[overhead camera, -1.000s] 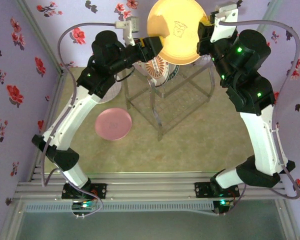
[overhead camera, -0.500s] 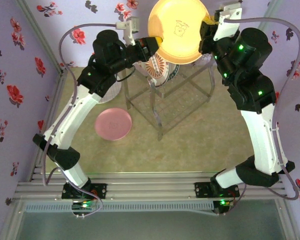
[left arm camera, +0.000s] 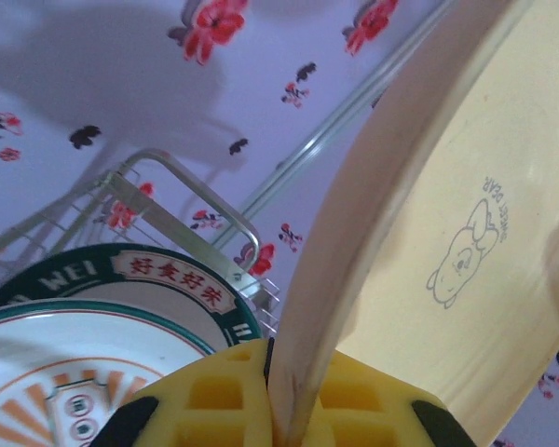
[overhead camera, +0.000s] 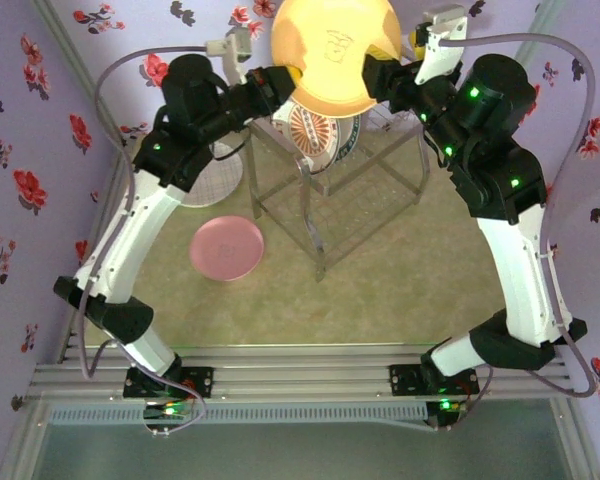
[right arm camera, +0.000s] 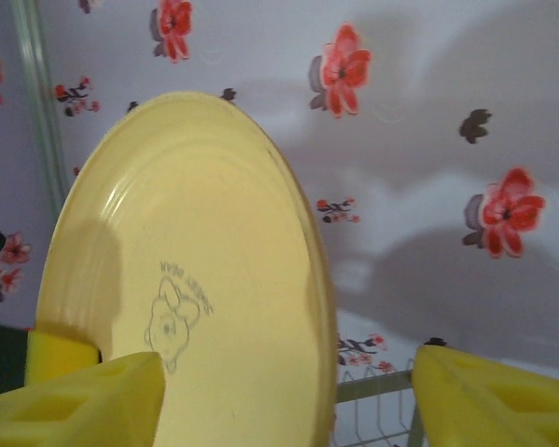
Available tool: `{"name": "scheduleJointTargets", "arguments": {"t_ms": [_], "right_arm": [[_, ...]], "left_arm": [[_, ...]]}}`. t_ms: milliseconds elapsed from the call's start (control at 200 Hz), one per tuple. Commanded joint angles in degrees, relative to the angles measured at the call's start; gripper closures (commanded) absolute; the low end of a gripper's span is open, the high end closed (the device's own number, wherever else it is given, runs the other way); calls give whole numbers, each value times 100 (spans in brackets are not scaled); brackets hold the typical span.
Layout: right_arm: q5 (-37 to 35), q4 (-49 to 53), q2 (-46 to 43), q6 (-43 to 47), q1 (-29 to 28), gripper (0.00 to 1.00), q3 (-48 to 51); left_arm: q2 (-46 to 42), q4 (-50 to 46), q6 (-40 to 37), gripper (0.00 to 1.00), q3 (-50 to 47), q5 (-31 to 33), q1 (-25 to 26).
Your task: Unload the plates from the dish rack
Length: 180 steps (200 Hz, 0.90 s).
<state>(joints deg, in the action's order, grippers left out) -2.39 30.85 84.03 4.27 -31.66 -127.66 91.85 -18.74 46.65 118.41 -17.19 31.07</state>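
Lying flat on the desk [overhead camera: 400, 280] at left, the grid plate [overhead camera: 218, 185] and the pink plate [overhead camera: 227, 247] sit outside the dish rack [overhead camera: 365, 200], the grid one partly under my left arm. Just right of them, my left tool [overhead camera: 283, 88] is clenched on the near rim of the yellow plate [overhead camera: 335, 50]. My left wrist view shows both foam pads [left arm camera: 214, 400] pinching that thin edge, with the plate [left arm camera: 466, 233] tilted up and away. It hangs high above the rack, directly over the sunburst plate [overhead camera: 320, 135], which stands upright in its slot. At right, my right tool [overhead camera: 385, 75] is spread wide and holds nothing, with the yellow plate [right arm camera: 186, 279] standing between its open pads [right arm camera: 484, 400].

As I judge it, the danger is the single pinch. With one small grip at the rim and the plate's weight hanging out beyond it, a quick swing could pivot the plate or slip it free onto the sunburst plate below. My open right tool is also close enough to clip the far rim if either arm moves carelessly.
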Motion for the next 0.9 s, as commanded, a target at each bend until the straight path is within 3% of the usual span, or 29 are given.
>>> {"name": "scheduleJointTargets", "arguments": {"t_ms": [0, 220, 455, 695, 895], "right_arm": [[626, -61, -14, -4, -33, 23, -146], [1470, -115, -1, -118, -44, 21, 19], [2194, 45, 104, -73, -132, 20, 11], [1831, 716, 86, 445, -669, 20, 83], [1240, 1413, 269, 725, -1329, 20, -76]], "left_arm": [[-558, 41, 270, 100, -173, -151, -286], [-1465, -106, 677, 100, -1106, -258, -1178], [-2451, -1197, 944, 100, -2156, -267, -2255], [-3344, -2781, 1022, 100, -3495, 112, -2914], [-3820, -3640, 790, 100, -4517, 485, -3016]]}}
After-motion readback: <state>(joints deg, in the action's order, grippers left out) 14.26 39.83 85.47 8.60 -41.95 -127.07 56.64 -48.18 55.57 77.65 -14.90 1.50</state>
